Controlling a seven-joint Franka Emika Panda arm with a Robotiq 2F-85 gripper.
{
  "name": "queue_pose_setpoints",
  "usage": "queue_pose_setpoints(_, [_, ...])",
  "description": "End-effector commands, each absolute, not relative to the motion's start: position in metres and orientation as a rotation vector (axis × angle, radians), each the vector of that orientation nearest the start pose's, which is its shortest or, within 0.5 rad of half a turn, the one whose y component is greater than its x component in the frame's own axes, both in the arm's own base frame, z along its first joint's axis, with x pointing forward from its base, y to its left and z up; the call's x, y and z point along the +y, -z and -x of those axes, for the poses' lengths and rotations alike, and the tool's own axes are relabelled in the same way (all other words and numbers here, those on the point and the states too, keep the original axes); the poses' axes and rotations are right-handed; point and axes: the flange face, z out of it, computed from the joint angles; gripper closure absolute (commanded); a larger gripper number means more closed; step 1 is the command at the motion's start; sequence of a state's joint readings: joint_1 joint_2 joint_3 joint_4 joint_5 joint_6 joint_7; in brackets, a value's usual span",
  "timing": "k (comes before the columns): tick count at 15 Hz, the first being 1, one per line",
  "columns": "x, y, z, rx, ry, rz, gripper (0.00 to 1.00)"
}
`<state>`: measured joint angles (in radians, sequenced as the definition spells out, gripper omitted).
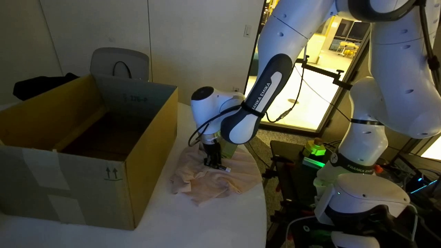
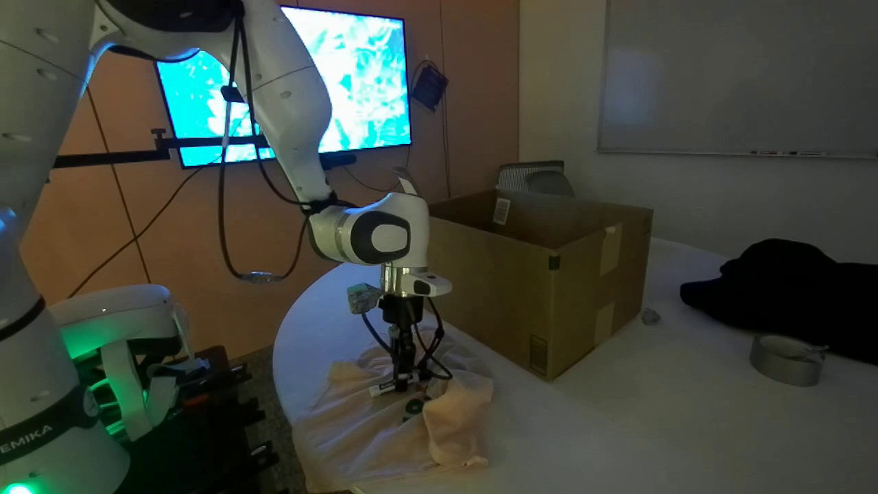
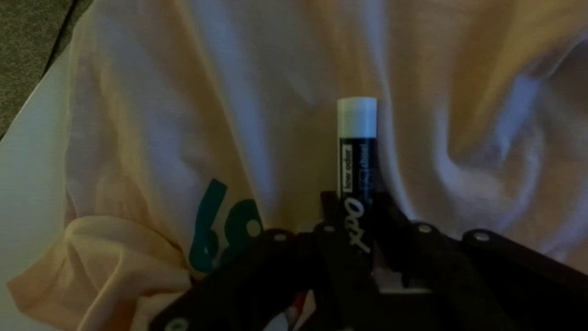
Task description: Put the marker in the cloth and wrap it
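The marker (image 3: 357, 156) lay over the cloth (image 3: 294, 105) and between the fingers (image 3: 327, 250), its long axis near level and square to the line along which they close. Its pale end jutted out past them, toward the robot base (image 1: 368, 193) in both exterior views; the far end was hidden. The fingers stood narrow, one on each side of the barrel; whether they pinched it or merely flanked it could not be told, nor whether it rested fully on the cloth.

The move this called for, as judged, was to leave the marker there, rise clear and bring a flap over its long side, since the main folds ran roughly along it. The bunched corner at lower left in the wrist view looked easiest to pick up.

On the base side the cloth came to the counter's (image 1: 206, 229) rounded edge, or close, with floor (image 3: 27, 55) beyond, so a pull that way risked a slide. Opposite, the box (image 1: 151, 162) stood just beside it. Bare counter toward the camera in an exterior view gave more room.
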<state>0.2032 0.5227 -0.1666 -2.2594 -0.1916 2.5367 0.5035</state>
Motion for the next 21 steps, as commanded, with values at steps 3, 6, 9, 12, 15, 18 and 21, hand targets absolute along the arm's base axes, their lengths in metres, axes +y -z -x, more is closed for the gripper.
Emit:
queue_pose_setpoints(3, [0.015, -0.124, -0.506, 0.523, -0.295, 3.314, 0.27])
queue_pose_setpoints(6, [0.026, -0.145, -0.502, 0.482, -0.254, 3.306, 0.03])
queue_pose_setpoints(9, [0.052, -0.162, -0.499, 0.387, -0.188, 3.283, 0.00])
queue_pose_setpoints(12, [0.089, -0.168, -0.499, 0.271, -0.143, 3.244, 0.00])
queue_pose_setpoints(15, [0.122, -0.158, -0.501, 0.169, -0.129, 3.165, 0.00])
queue_pose_setpoints(18, [0.139, -0.146, -0.499, 0.099, -0.141, 3.110, 0.00])
queue_pose_setpoints(21, [0.140, -0.133, -0.497, 0.070, -0.166, 3.091, 0.00])
